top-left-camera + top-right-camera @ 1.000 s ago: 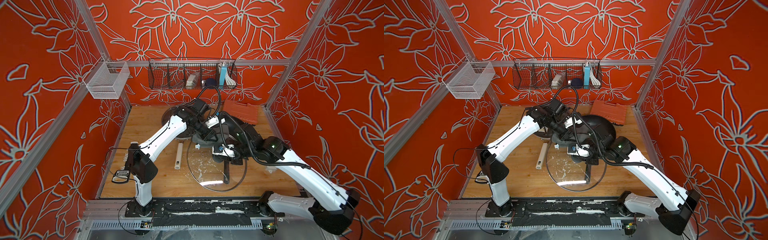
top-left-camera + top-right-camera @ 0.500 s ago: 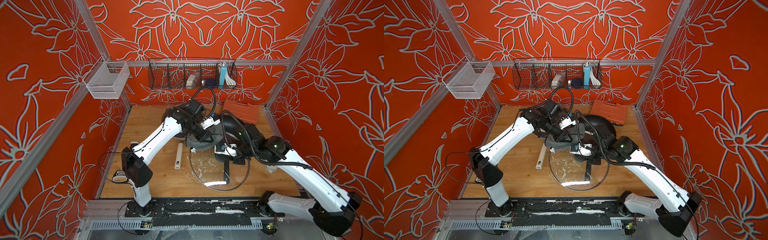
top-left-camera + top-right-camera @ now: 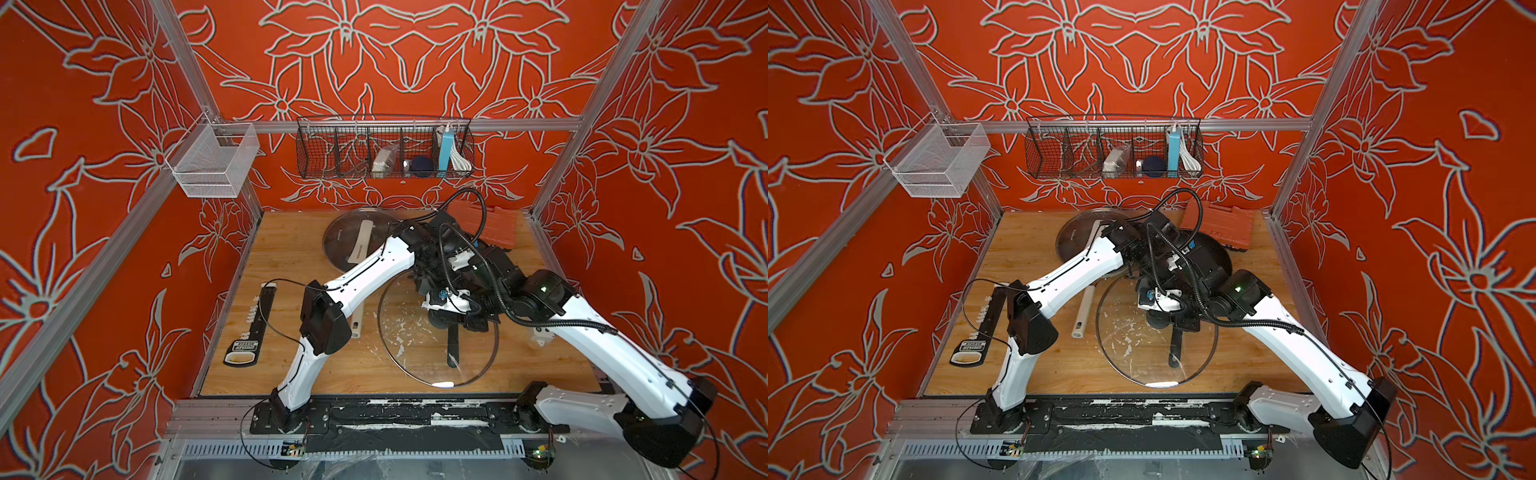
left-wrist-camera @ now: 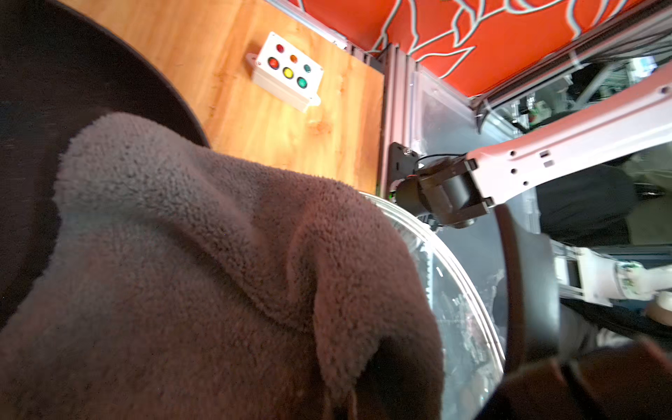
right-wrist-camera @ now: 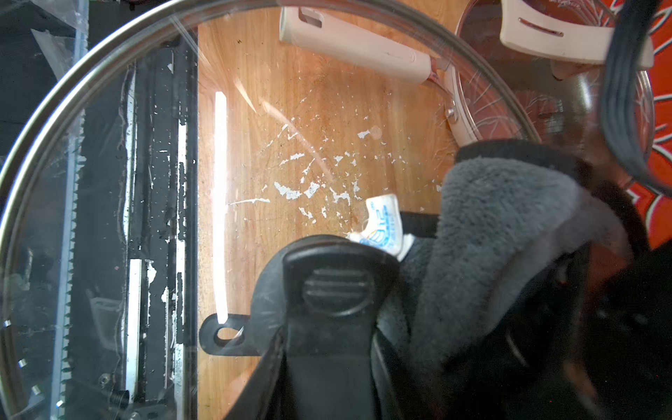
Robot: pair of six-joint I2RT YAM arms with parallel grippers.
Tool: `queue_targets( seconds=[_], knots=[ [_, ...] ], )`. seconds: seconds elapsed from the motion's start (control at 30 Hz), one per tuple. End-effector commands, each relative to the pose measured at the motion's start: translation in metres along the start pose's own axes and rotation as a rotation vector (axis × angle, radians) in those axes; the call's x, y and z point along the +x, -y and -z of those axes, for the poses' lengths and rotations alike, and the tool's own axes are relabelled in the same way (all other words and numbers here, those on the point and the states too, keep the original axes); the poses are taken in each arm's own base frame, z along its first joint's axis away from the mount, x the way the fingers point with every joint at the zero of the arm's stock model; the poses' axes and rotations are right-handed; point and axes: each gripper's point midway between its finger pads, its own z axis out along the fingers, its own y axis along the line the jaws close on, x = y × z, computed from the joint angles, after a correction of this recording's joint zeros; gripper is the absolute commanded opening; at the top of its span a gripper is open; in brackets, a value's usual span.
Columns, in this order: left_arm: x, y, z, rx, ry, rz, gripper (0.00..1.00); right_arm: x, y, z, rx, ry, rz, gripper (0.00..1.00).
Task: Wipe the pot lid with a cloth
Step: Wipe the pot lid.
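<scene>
The wooden desk [image 3: 291, 249] carries a flat black tool [image 3: 254, 328] by its left edge, an orange ridged case [image 3: 1225, 228] at the back right, a white button box [image 4: 287, 71] (coloured buttons on top), a dark round pan [image 3: 1214, 251], and a cream-handled pan [image 3: 1082, 316] under the pot lid [image 3: 353, 245].

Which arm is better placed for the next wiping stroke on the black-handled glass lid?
Left. The left gripper is shut on the cloth, bunched against the rim of the black-handled lid; the right gripper is busy gripping its handle.
</scene>
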Motion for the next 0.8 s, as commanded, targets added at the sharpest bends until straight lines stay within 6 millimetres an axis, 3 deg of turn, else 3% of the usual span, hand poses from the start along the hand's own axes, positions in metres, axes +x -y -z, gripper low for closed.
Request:
queue_targets(
  seconds=[0.0,0.23,0.5,0.77],
  knots=[
    [0.007,0.018,-0.011,0.089,-0.024,-0.011,0.00,-0.058,0.027,0.035,0.153,0.235,0.122,0.00],
    [0.011,0.013,0.007,0.021,-0.020,-0.013,0.00,-0.055,0.032,0.039,0.198,0.226,0.093,0.00],
    [0.023,-0.013,0.058,-0.128,0.035,0.078,0.00,-0.049,0.044,0.048,0.282,0.206,0.029,0.00],
    [0.054,-0.024,0.104,-0.279,0.077,0.159,0.00,-0.039,0.053,0.053,0.345,0.172,-0.042,0.00]
  ],
)
